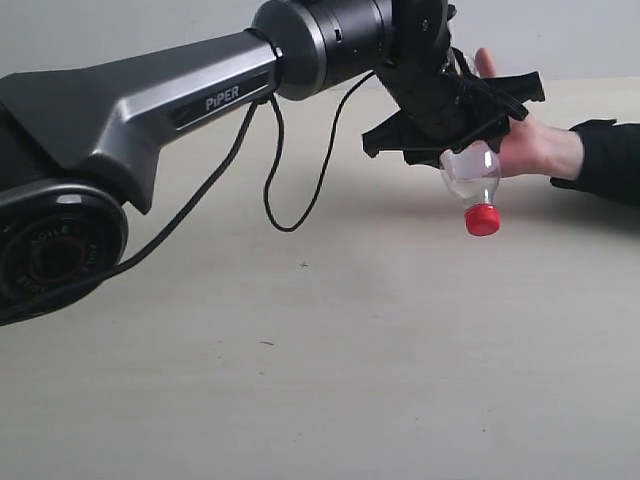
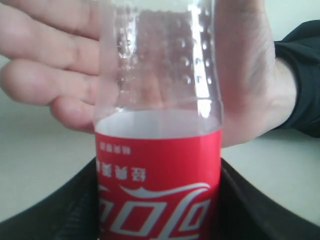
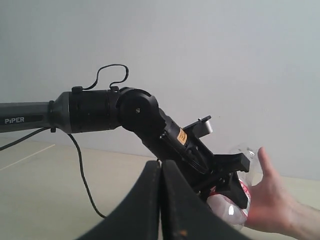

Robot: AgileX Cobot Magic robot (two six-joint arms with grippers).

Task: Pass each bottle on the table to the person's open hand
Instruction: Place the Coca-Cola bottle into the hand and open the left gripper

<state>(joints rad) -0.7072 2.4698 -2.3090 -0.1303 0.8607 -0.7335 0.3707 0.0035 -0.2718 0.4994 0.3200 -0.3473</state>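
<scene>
A clear bottle with a red cap and red label hangs cap-down above the table. My left gripper is shut on its labelled middle; in the left wrist view the black jaws press both sides of the bottle at the left gripper. The person's open hand, with a black sleeve cuff, is held up right behind the bottle, palm facing it. Whether they touch I cannot tell. My right gripper is shut and empty, well back from the bottle and the hand.
The left arm stretches across the exterior view from the left, with a black cable looping below it. The person's black sleeve comes in from the right edge. A pale wall stands behind the table.
</scene>
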